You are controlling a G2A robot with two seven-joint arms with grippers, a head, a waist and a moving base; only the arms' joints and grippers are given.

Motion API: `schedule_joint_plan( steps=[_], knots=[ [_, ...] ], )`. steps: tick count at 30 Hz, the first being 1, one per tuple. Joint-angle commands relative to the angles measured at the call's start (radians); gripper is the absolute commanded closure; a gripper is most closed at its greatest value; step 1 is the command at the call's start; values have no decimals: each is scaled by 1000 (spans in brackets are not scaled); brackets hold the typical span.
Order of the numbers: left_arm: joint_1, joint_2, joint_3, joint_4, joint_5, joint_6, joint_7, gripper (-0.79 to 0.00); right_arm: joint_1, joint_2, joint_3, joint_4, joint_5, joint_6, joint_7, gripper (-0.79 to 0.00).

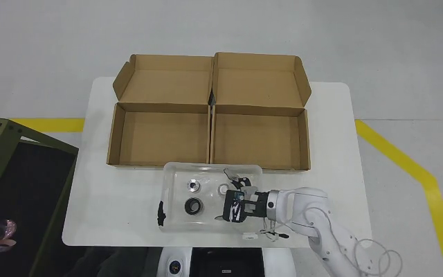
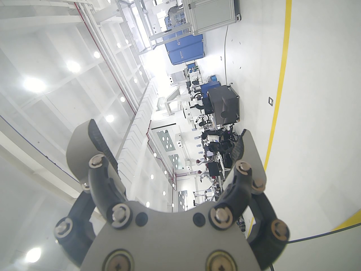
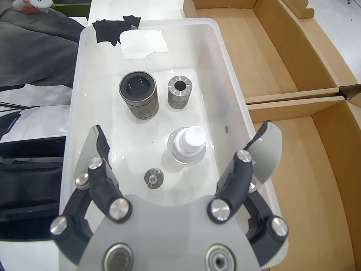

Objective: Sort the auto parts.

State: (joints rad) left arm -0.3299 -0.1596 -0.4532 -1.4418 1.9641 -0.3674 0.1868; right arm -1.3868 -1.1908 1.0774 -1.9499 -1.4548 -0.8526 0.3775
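Presumably to straddle the small upright part [image 3: 154, 178], possibly a collet, the right claw [image 3: 182, 133] hangs wide open and empty over the clear bin [image 3: 225, 66].

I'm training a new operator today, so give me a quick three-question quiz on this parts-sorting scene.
1. How many loose items stand on the floor of the clear bin? A two, B four, C six.
2. True or false: the right pincer is shut on the bottle.
3. Fill in: the bottle's cap is ____.
Key: 1 B. 2 False, it hangs open above the bin. 3 white.
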Motion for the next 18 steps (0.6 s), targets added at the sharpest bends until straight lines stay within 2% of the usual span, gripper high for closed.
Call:
schedule_joint_plan(
  steps=[1, 2, 3, 4, 10, 13, 18],
  knots=[
    [0, 0, 0, 0, 0, 0, 0, -785, 8, 0, -8, 6, 5, 2, 9, -785],
    [0, 0, 0, 0, 0, 0, 0, -785, 12, 0, -12, 12, 7, 4, 15, -785],
    [0, 0, 0, 0, 0, 0, 0, -785, 16, 0, -16, 17, 10, 6, 20, -717],
    [0, 0, 0, 0, 0, 0, 0, -785, 21, 0, -19, 23, 13, 8, 24, -683],
    [0, 0, 0, 0, 0, 0, 0, -785, 44, 0, -30, 59, 28, 24, 36, -603],
    [0, 0, 0, 0, 0, 0, 0, -785, 52, 1, -36, 71, 31, 29, 40, -391],
    [0, 0, 0, 0, 0, 0, 0, -785, 64, 3, -46, 86, 31, 36, 46, -329]
  ],
)
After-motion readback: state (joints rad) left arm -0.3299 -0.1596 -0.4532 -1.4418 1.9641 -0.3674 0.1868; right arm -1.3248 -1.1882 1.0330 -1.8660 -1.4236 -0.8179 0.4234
